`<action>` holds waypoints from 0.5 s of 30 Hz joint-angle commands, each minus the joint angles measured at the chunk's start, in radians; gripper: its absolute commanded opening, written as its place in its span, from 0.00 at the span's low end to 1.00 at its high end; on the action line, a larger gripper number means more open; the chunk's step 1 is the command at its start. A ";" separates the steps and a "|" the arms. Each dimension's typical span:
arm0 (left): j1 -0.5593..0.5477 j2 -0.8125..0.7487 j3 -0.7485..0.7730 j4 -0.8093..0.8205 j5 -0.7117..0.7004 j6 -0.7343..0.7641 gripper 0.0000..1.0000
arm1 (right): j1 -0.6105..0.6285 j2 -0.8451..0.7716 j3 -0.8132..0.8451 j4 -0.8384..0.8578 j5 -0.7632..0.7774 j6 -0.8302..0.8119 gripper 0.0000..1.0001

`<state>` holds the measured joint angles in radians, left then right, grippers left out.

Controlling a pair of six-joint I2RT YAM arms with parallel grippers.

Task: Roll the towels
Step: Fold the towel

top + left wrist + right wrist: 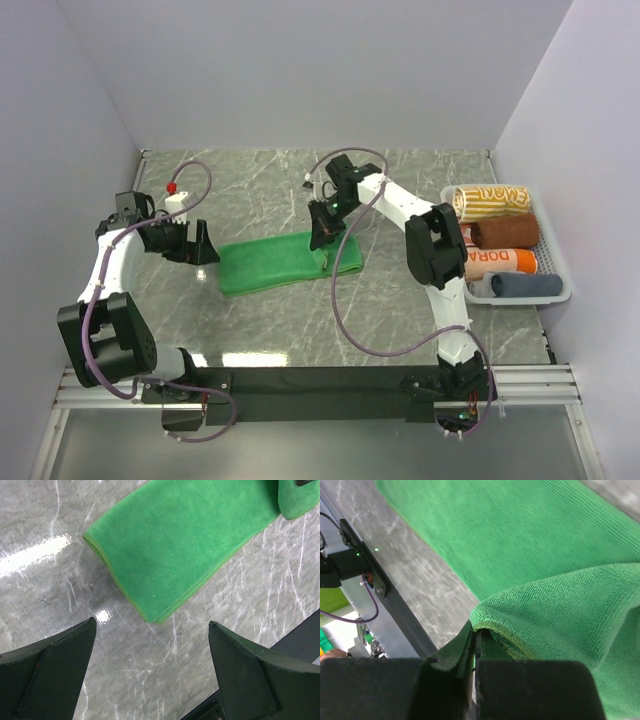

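Observation:
A bright green towel [280, 265] lies as a long folded strip in the middle of the marble table. My right gripper [322, 238] is shut on the hemmed edge of its right end [545, 630], which is lifted and curled back over the flat part [520, 535]. My left gripper [200, 245] hovers just left of the towel's left end [165, 555], apart from it. Its jaws are wide open over bare table, with nothing between the fingers [60, 660]. Rolled towels lie in a basket at the right: yellow-striped [490, 200], brown [505, 232], orange-lettered [497, 261], blue-grey [525, 286].
The white basket [556, 250] stands against the right wall. Grey walls close in the table at left, back and right. A black rail [320, 380] runs along the near edge between the arm bases. Purple cables loop from both arms.

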<state>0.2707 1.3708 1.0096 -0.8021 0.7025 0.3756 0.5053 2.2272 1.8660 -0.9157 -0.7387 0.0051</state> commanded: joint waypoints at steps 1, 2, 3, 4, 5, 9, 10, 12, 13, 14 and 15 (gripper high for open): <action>0.005 -0.038 -0.006 -0.005 -0.011 0.006 0.99 | 0.030 0.020 0.056 0.041 -0.031 0.044 0.00; 0.007 -0.038 -0.008 -0.006 -0.012 0.009 0.99 | 0.035 0.025 0.062 0.041 -0.033 0.045 0.00; 0.009 -0.036 -0.006 -0.011 -0.014 0.016 0.99 | 0.041 0.031 0.065 0.040 -0.034 0.047 0.00; 0.009 -0.036 -0.006 -0.012 -0.012 0.020 0.99 | 0.044 0.032 0.067 0.041 -0.036 0.050 0.00; 0.010 -0.036 -0.006 -0.014 -0.012 0.022 0.99 | 0.053 0.034 0.059 0.043 -0.037 0.053 0.00; 0.016 -0.029 -0.005 -0.014 -0.011 0.028 0.99 | 0.070 0.020 0.029 0.058 -0.039 0.058 0.00; 0.016 -0.027 -0.005 -0.011 -0.009 0.026 0.99 | 0.071 0.019 0.021 0.064 -0.037 0.062 0.00; 0.018 -0.026 -0.005 -0.006 -0.009 0.023 0.99 | 0.076 0.020 0.009 0.081 -0.031 0.068 0.00; 0.016 -0.021 -0.006 -0.005 -0.006 0.023 0.99 | 0.075 0.025 0.009 0.087 -0.028 0.078 0.00; 0.016 -0.021 -0.008 -0.003 -0.006 0.022 0.99 | 0.075 0.029 0.018 0.090 -0.028 0.081 0.00; 0.016 -0.022 -0.008 -0.003 -0.006 0.020 1.00 | 0.075 0.044 0.027 0.092 -0.027 0.084 0.00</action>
<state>0.2829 1.3655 1.0031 -0.8108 0.6903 0.3824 0.5735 2.2555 1.8774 -0.8650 -0.7513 0.0650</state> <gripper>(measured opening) 0.994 0.015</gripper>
